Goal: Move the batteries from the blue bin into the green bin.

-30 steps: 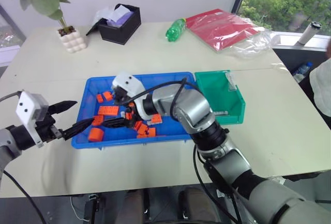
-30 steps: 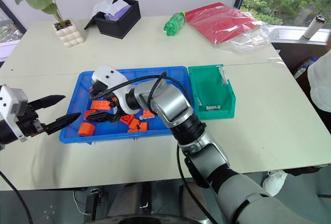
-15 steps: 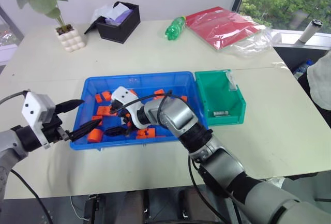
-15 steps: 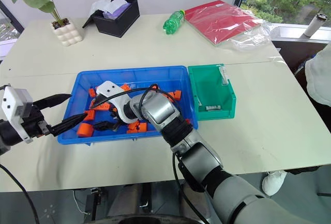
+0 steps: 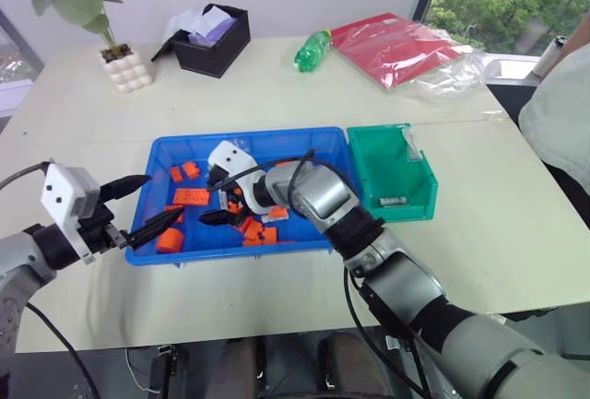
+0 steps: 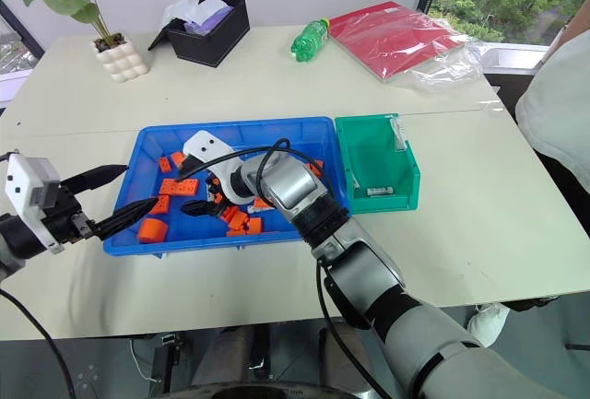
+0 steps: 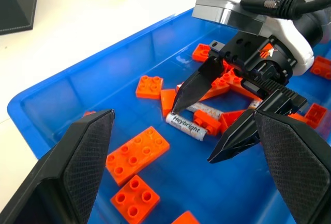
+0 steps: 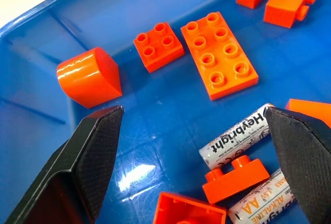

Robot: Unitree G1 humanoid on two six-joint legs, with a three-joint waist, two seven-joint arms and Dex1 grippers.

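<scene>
The left gripper [image 5: 146, 205] hovers at the blue bin [image 5: 258, 140]'s near-left corner, jaws released and holding nothing, one tip just over the rim. Inside the bin, the right gripper [image 7: 213, 115] points down among orange bricks [image 8: 219, 54], jaws spread wide and empty, straddling a battery [image 7: 190, 123] that lies flat on the floor of the bin; a second battery [image 8: 258, 196] lies close beside it, a small brick overlapping both. The bin's far half has orange bricks too. The green bin [image 5: 392, 174] stands against the blue bin's right wall, one battery [image 5: 394, 201] on its floor. Beyond, the bench [image 5: 277, 86] is open up to a black box [image 5: 214, 44], a bottle [image 5: 312, 51] and a potted plant [image 5: 115, 44].
</scene>
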